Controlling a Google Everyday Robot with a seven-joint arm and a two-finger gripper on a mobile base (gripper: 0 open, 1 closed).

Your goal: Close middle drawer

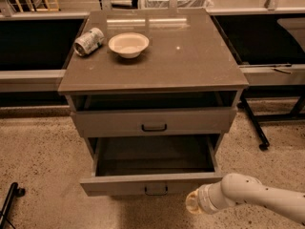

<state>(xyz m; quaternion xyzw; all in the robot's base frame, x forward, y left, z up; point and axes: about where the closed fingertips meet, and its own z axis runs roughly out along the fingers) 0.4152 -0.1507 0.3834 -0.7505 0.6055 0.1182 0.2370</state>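
Observation:
The middle drawer [119,185] is pulled far out of the grey cabinet. Its long shallow tray is empty and its low face panel carries a small dark bar handle [156,190]. My gripper [192,202] is at the end of the white arm that comes in from the lower right. It sits low, just in front of the drawer's face panel and to the right of the handle.
The upper drawer [152,120], with a taller face panel, stands slightly open. On the cabinet top [190,56] are a white bowl [128,44] and a can lying on its side [88,41]. Black table legs [252,123] stand to the right, and a dark wheeled leg [9,202] is at the lower left.

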